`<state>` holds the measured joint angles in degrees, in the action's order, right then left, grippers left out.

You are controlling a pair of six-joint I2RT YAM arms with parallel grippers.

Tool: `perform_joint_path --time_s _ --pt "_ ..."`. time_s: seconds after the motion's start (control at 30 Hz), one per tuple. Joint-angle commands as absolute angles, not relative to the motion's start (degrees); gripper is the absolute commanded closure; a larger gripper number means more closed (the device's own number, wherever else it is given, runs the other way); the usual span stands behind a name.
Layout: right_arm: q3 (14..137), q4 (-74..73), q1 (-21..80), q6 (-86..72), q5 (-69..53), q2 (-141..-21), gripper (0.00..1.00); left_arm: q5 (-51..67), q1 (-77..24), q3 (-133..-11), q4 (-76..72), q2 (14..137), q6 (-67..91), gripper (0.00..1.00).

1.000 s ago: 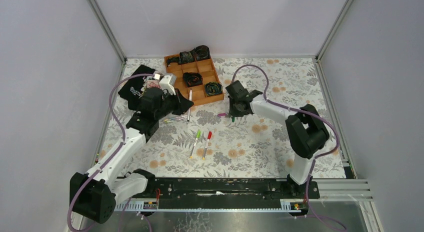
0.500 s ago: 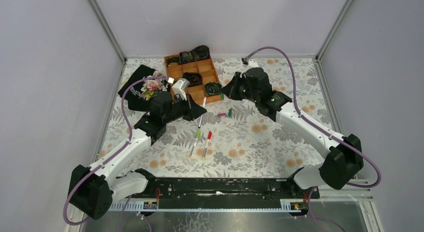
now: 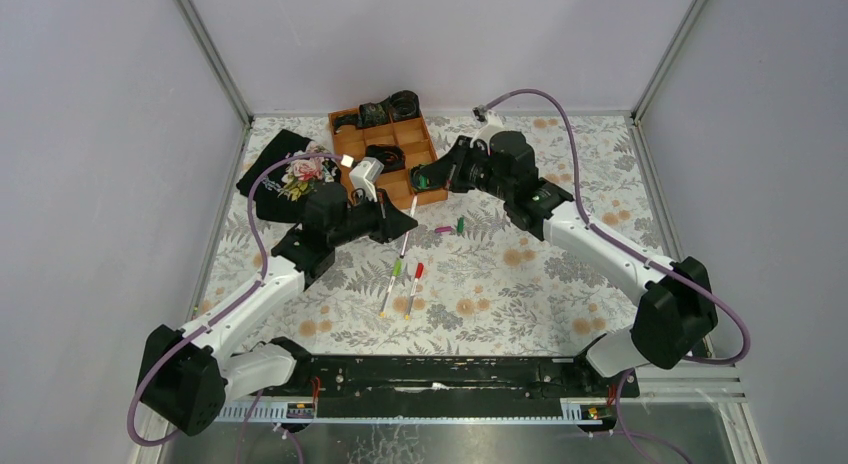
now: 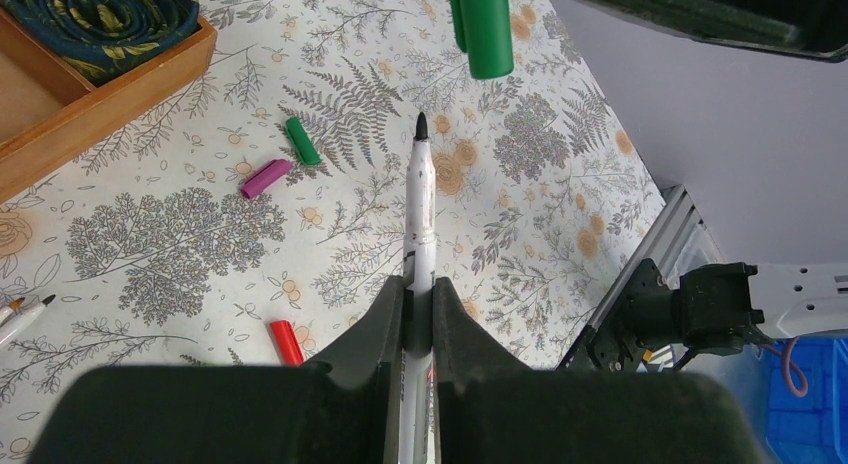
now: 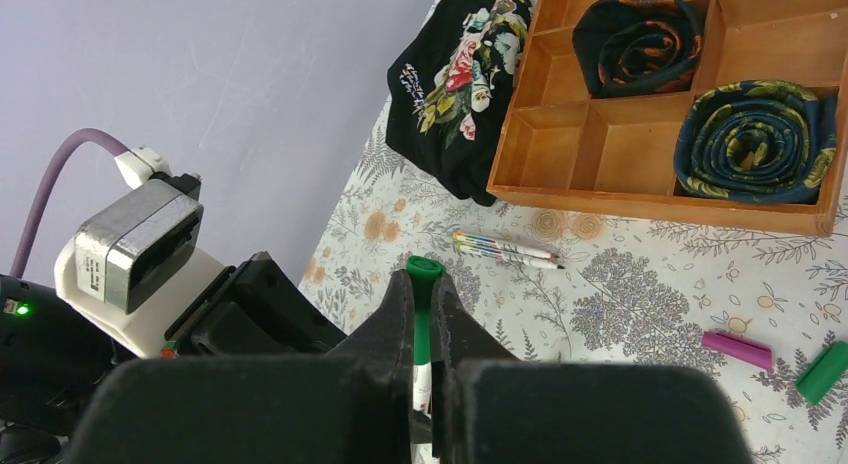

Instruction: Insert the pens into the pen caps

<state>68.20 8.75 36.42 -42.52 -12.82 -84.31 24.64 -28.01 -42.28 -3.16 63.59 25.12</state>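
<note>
Pen (image 4: 420, 224) pinched between left jaws; green cap (image 5: 423, 314) pinched between right jaws.

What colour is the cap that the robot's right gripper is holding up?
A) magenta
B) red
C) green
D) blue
C: the right gripper pinches a green cap, near the tip of the pen held in the left gripper, while the magenta cap lies loose.
</note>
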Motion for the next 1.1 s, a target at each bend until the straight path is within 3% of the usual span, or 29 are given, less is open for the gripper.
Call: perform_joint_path --time_s 0.0,1.07 --pt "69.25 13.56 36.65 -43.05 -14.86 -84.53 1.00 26.11 -28.21 -42.22 -7.60 63.61 24.94 1.00" --pt "67.28 14.09 36.65 -42.65 -16.16 -85.14 1.00 26.49 -28.19 -41.68 -8.76 63.18 25.13 1.00"
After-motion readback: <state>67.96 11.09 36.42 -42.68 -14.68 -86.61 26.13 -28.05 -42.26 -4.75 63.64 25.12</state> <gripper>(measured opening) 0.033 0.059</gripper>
